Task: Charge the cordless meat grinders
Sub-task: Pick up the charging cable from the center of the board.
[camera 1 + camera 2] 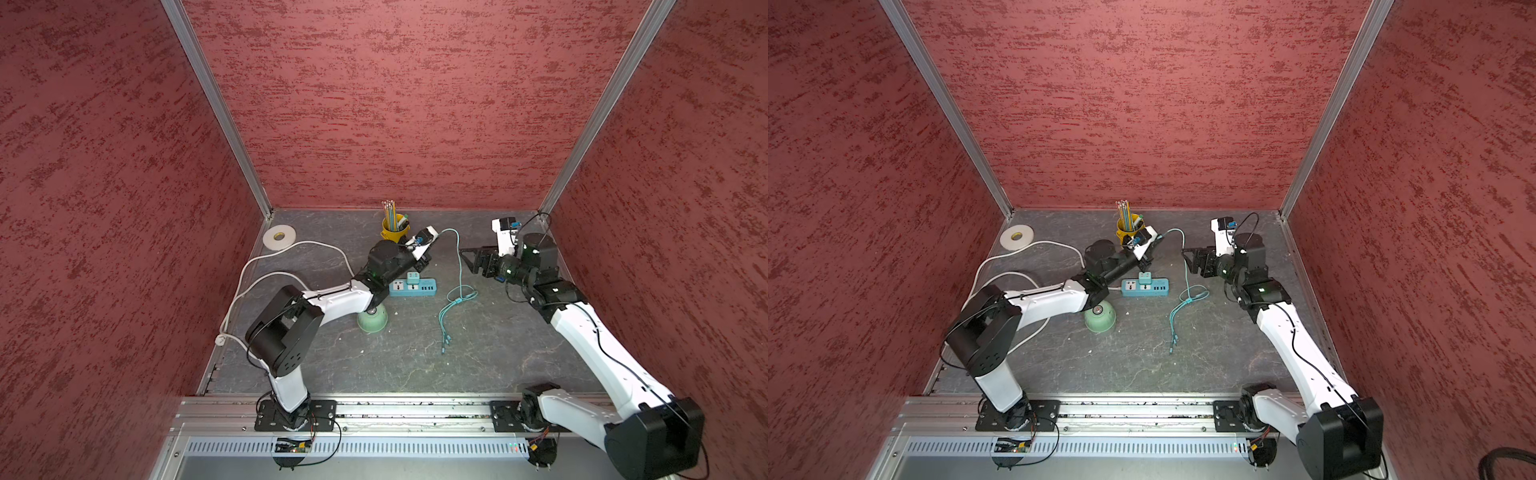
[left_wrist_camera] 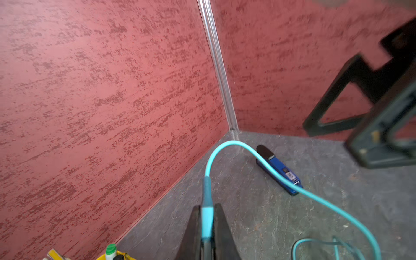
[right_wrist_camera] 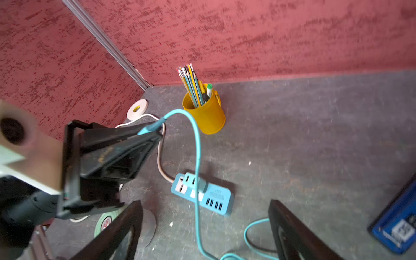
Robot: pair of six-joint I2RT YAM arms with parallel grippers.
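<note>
The left gripper pinches a plug of the thin teal charging cable, the right gripper hangs spread and empty, and the pale mint-green dome-shaped meat grinder sits apparently unconnected beneath the left forearm, so plugging in seemingly remains.

I get soft, even light from overhead. The grey stone-patterned floor carries only faint shadows, and glare streaks the silver aluminium front rail. Both top views stay straight at the edges. In its own wrist view the right gripper and the blue-and-black oblong device look soft.
</note>
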